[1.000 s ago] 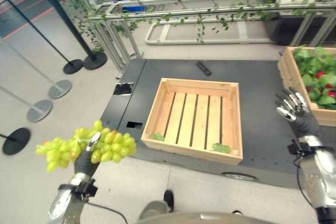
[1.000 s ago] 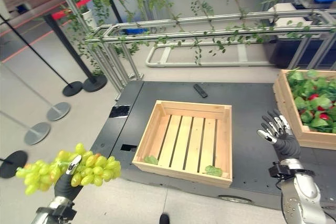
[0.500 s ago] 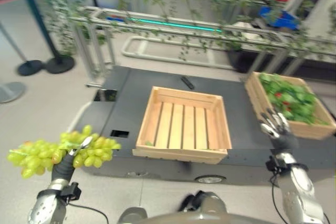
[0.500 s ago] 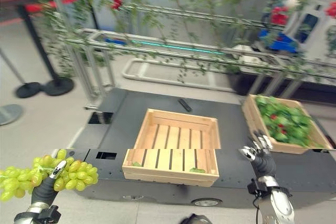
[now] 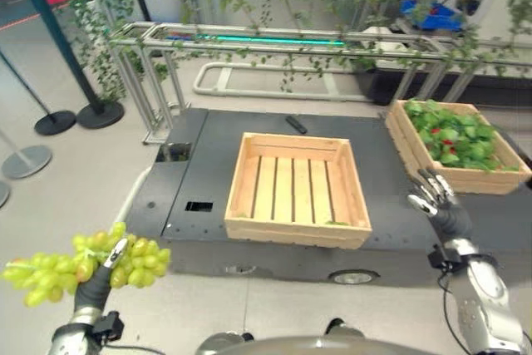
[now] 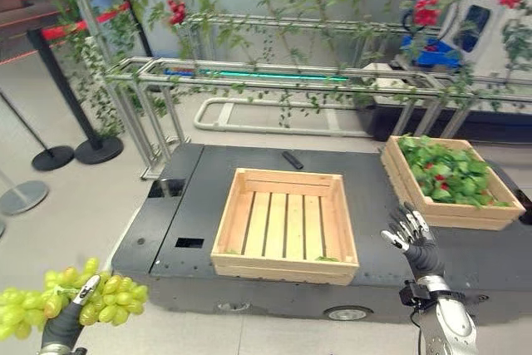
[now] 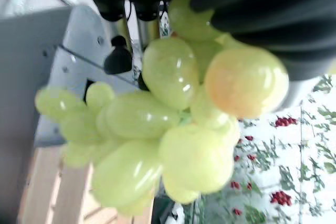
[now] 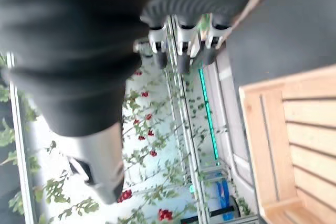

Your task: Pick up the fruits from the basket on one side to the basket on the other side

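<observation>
Grapes: a bunch of green grapes (image 5: 83, 261) is held up over the floor, off the left front corner of the worktop and well apart from the empty crate.
Left hand: the left hand (image 5: 98, 274) is closed round the bunch, with grapes spilling to both sides of its fingers; in the left wrist view the grapes (image 7: 173, 129) are seen pressed against the dark cover.
Empty crate: a slatted wooden crate (image 5: 297, 189) is set in the middle of the worktop; a few green leaf scraps are seen at its front inner edge.
Leafy crate: a second wooden crate (image 5: 453, 145), filled with green leaves and red fruit, is placed to the right of the empty crate, at the worktop's right edge.
Right hand: the right hand (image 5: 435, 201) is raised over the worktop between the two crates, fingers spread, nothing held.
Worktop: a dark worktop (image 5: 204, 164) carries both crates; a small black remote (image 5: 296, 125) lies behind the empty crate.
</observation>
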You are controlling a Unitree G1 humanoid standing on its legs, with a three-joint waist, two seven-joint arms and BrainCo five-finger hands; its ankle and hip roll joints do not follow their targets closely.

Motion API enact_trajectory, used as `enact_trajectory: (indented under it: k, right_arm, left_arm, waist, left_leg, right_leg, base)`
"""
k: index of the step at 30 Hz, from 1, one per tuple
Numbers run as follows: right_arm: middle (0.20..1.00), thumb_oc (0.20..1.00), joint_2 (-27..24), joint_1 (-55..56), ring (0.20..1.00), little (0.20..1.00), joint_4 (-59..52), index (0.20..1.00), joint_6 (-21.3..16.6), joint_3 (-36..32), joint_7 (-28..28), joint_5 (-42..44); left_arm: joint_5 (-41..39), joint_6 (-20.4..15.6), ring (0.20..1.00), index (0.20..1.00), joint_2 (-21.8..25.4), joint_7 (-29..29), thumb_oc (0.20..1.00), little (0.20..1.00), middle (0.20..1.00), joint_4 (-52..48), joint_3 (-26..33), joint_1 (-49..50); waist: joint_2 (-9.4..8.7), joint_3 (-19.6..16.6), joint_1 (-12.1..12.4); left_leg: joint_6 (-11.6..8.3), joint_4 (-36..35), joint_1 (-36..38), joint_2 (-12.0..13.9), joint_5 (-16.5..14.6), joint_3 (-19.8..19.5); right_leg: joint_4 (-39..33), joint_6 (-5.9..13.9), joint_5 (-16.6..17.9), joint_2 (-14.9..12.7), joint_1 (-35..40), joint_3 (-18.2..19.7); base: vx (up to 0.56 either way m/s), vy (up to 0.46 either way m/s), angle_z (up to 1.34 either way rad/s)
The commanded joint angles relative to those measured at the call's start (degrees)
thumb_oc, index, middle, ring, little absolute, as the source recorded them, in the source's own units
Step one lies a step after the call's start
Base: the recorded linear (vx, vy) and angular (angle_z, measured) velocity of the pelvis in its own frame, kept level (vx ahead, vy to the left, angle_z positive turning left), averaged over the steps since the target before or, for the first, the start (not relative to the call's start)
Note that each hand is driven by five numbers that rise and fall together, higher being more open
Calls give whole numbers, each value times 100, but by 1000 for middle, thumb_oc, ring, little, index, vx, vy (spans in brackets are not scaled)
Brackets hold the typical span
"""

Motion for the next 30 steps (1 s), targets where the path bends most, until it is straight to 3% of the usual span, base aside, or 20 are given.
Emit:
enact_trajectory:
  k: [1, 5, 6, 7, 8, 9, 10, 11, 14, 15, 16, 17, 18, 19, 20, 21, 24, 27, 29, 30]
  right_arm:
    - [1000, 1000, -155, -327, 1000, 1000, -262, 1000, -276, -139, 9, -29]
    - [1000, 1000, -124, -257, 1000, 1000, -275, 1000, -313, -214, -50, -77]
    - [1000, 1000, -106, -206, 1000, 1000, -243, 1000, -380, -301, -109, -99]
    - [1000, 1000, -104, -208, 1000, 1000, -242, 1000, -380, -306, -108, -98]
    - [1000, 1000, -106, -116, 1000, 1000, -251, 1000, -424, -423, -191, -202]
    - [1000, 1000, -103, -117, 1000, 1000, -251, 1000, -425, -429, -191, -202]
    - [1000, 1000, -42, -72, 1000, 1000, -180, 1000, -489, -521, -283, -225]
    - [1000, 1000, -40, -73, 1000, 1000, -178, 1000, -491, -525, -282, -225]
    - [1000, 1000, 14, -85, 1000, 1000, -110, 1000, -545, -487, -351, -278]
    - [1000, 1000, 16, -92, 1000, 1000, -100, 1000, -551, -483, -350, -277]
    - [1000, 1000, 43, -197, 1000, 1000, -105, 1000, -590, -403, -384, -265]
    - [1000, 1000, 53, -216, 1000, 1000, -95, 1000, -596, -402, -385, -267]
    - [1000, 1000, 72, -371, 1000, 1000, -162, 1000, -683, -370, -503, -196]
    - [1000, 1000, 71, -472, 1000, 1000, -173, 1000, -731, -342, -571, -214]
    - [1000, 1000, 69, -492, 1000, 1000, -165, 1000, -736, -333, -581, -219]
    - [1000, 1000, 108, -586, 1000, 1000, -193, 1000, -743, -300, -677, -259]
    - [1000, 1000, 203, -730, 1000, 1000, -163, 1000, -738, -180, -724, -301]
    - [1000, 1000, 283, -1019, 1000, 1000, -45, 1000, -752, 136, -769, -335]
    - [1000, 1000, 328, -1259, 1000, 1000, 2, 1000, -775, 350, -852, -352]
    - [1000, 1000, 341, -1389, 1000, 1000, 5, 1000, -788, 466, -872, -322]
  left_arm:
    - [314, -553, 200, 200, 115, 180, 200, 200, 200, -497, 165, -401]
    - [410, -578, 200, 200, 116, 289, 200, 200, 200, -439, 106, -443]
    - [445, -579, 200, 200, 145, 309, 200, 200, 200, -381, 18, -527]
    - [446, -580, 200, 200, 147, 311, 200, 200, 200, -379, 14, -534]
    - [542, -594, 200, 200, 210, 337, 200, 200, 200, -431, -42, -626]
    - [543, -591, 200, 200, 211, 340, 200, 200, 200, -434, -46, -631]
    - [552, -607, 200, 200, 247, 389, 200, 200, 200, -416, -88, -759]
    - [553, -607, 200, 200, 250, 392, 200, 200, 200, -415, -92, -764]
    - [675, -663, 200, 200, 311, 583, 200, 200, 200, -439, 135, -781]
    - [674, -660, 200, 200, 314, 585, 200, 200, 200, -444, 139, -780]
    - [739, -687, 200, 200, 425, 682, 200, 200, 200, -487, 289, -814]
    - [744, -679, 200, 200, 432, 688, 200, 200, 200, -495, 296, -824]
    - [700, -706, 200, 200, 538, 815, 200, 200, 200, -476, 312, -981]
    - [682, -720, 200, 200, 561, 882, 200, 200, 200, -486, 306, -1074]
    - [686, -719, 200, 200, 558, 891, 200, 200, 200, -484, 312, -1085]
    - [701, -775, 200, 200, 571, 968, 200, 200, 200, -600, 362, -1140]
    - [770, -855, 200, 200, 565, 1108, 200, 200, 200, -692, 459, -1100]
    - [962, -962, 200, 200, 650, 1320, 200, 200, 200, -807, 664, -969]
    - [907, -1014, 200, 200, 734, 1441, 200, 200, 200, -876, 742, -1010]
    - [915, -1040, 200, 200, 767, 1512, 200, 200, 200, -917, 758, -1031]
  waist:
    - [59, -173, -150]
    - [73, -230, -8]
    - [109, -221, 96]
    - [92, -226, 73]
    - [117, -199, 195]
    - [99, -202, 167]
    - [120, -192, 321]
    - [119, -187, 283]
    - [126, -160, 552]
    - [120, -164, 534]
    - [126, -62, 746]
    - [114, -61, 710]
    - [137, 38, 687]
    - [139, 6, 596]
    - [134, -5, 592]
    - [161, -72, 614]
    - [154, -199, 731]
    - [76, -275, 953]
    - [217, -256, 1059]
    - [345, -247, 1095]
  left_leg:
    - [-272, -27, 260, 187, -388, -1067]
    - [-405, -117, 199, 286, -263, -1211]
    - [-470, -131, 101, 321, -203, -1429]
    - [-461, -134, 78, 298, -177, -1453]
    - [-479, -162, -4, 284, -120, -1765]
    - [-468, -164, -26, 257, -92, -1796]
    - [-471, -232, -140, 249, -11, -2149]
    - [-473, -233, -143, 245, -4, -2194]
    - [-549, -323, -303, 308, 38, -2670]
    - [-550, -320, -314, 306, 41, -2688]
    - [-622, -278, -522, 343, 148, -2804]
    - [-629, -265, -549, 339, 153, -2843]
    - [-732, -179, -989, 607, 369, -2165]
    - [-742, -104, -1179, 772, 430, -1613]
    - [-744, -80, -1213, 775, 423, -1605]
    - [-708, -36, -1364, 896, 425, -761]
    - [-654, -61, -1394, 740, 339, -565]
    - [-588, 248, -1402, 482, 86, -379]
    - [-622, 236, -1421, 511, 92, -443]
    - [-629, 173, -1386, 561, 111, -475]
  right_leg:
    - [-772, 165, 1206, -96, -24, 92]
    - [-912, 165, 990, -105, 314, -156]
    - [-942, 168, 900, -165, 501, -464]
    - [-958, 169, 919, -188, 503, -491]
    - [-957, 194, 916, -268, 718, -850]
    - [-976, 197, 938, -294, 726, -885]
    - [-1004, 222, 881, -337, 992, -1316]
    - [-1016, 225, 880, -337, 1026, -1368]
    - [-950, 266, 719, -240, 1240, -1807]
    - [-946, 266, 714, -242, 1242, -1826]
    - [-907, 246, 627, -225, 1255, -2078]
    - [-902, 245, 617, -225, 1261, -2121]
    - [-928, 243, 506, -303, 1334, -2576]
    - [-976, 242, 460, -329, 1369, -2785]
    - [-988, 238, 460, -322, 1347, -2783]
    - [-1124, 249, 531, -292, 1415, -2976]
    - [-1259, 278, 775, -338, 1332, -2972]
    - [-1433, 289, 1532, -611, 1094, -2593]
    - [-1641, 289, 2052, -851, 799, -2245]
    - [-1655, 289, 2040, -940, 556, -1952]
  base:
    - [-23, -159, -6]
    - [-12, -87, -21]
    - [-30, -17, 33]
    - [-24, -32, 66]
    - [-19, -6, 67]
    - [-45, -5, 119]
    - [-42, 5, 121]
    - [-11, -13, 146]
    - [-36, -16, 135]
    - [-104, 5, 122]
    - [-84, 3, 55]
    - [-205, 100, 67]
    - [-150, 168, 76]
    - [-147, 170, 144]
    - [-49, 254, 247]
    - [-19, 179, 224]
    - [99, 306, 83]
    - [184, 282, 0]
    - [114, 255, -19]
    - [149, 287, -32]
